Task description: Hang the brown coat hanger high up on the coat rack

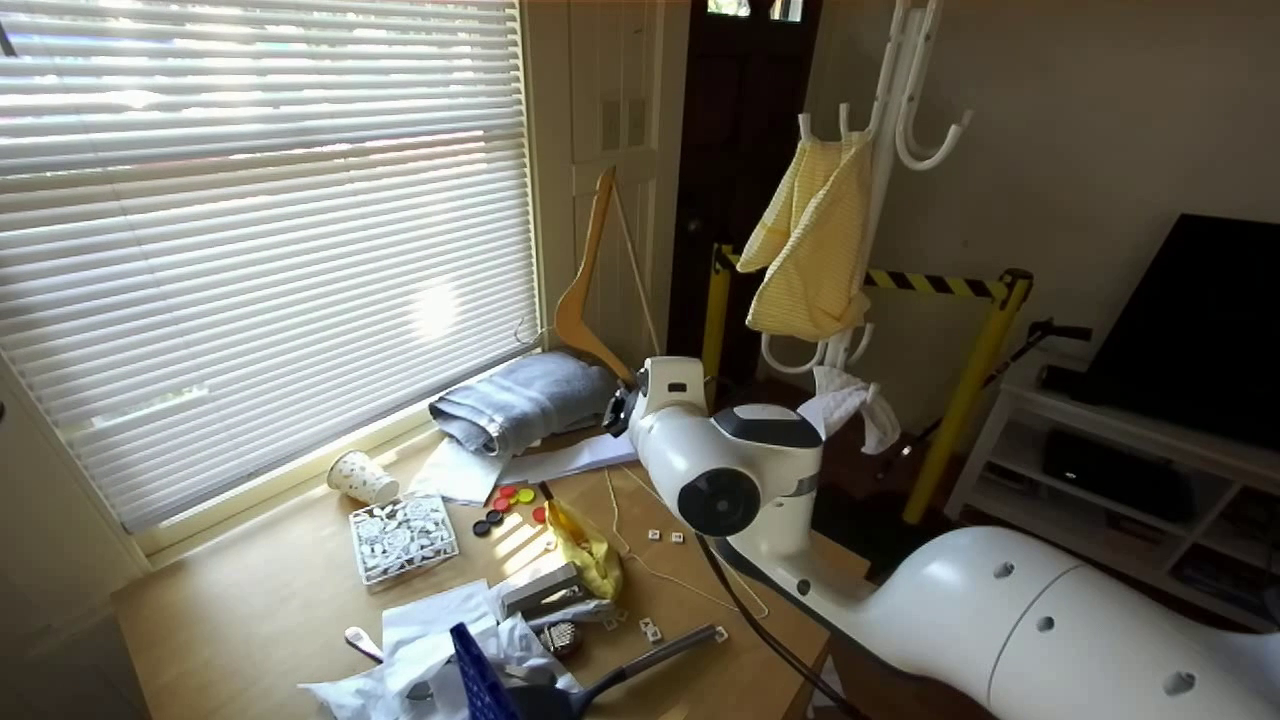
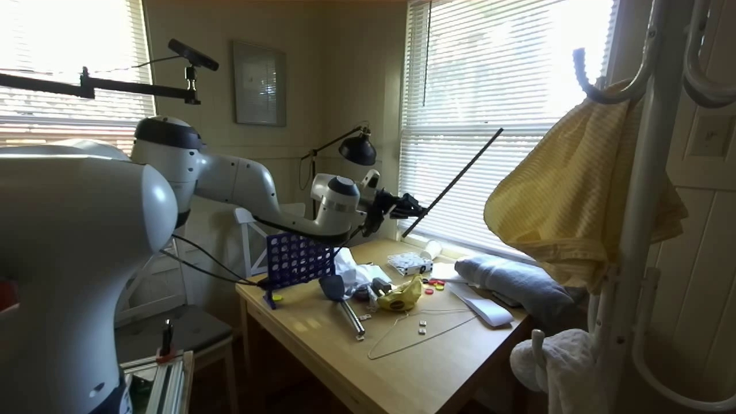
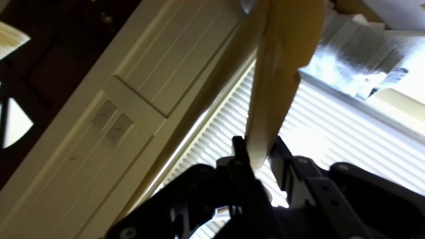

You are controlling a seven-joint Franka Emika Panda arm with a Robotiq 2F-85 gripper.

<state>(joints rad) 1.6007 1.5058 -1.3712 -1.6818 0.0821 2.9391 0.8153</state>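
Observation:
The brown coat hanger (image 1: pixel 583 290) is in the air near the window, turned on its side, with its thin wire hook towards the blinds. In an exterior view it shows edge-on as a dark slanted bar (image 2: pixel 460 176). My gripper (image 3: pixel 258 142) is shut on one end of its wooden arm, which fills the upper middle of the wrist view (image 3: pixel 279 66). The gripper also shows in an exterior view (image 2: pixel 422 211). The white coat rack (image 1: pixel 884 185) stands apart from the hanger, beyond the table; its pole is close in an exterior view (image 2: pixel 647 172). Its top is cut off.
A yellow cloth (image 1: pixel 815 240) hangs on the rack, a white cloth (image 2: pixel 575 362) lower down. The table (image 2: pixel 437 368) holds a rolled grey towel (image 1: pixel 535 395), a blue grid (image 2: pixel 299 259), a pan and small items. A striped barrier (image 1: pixel 930 284) stands behind the rack.

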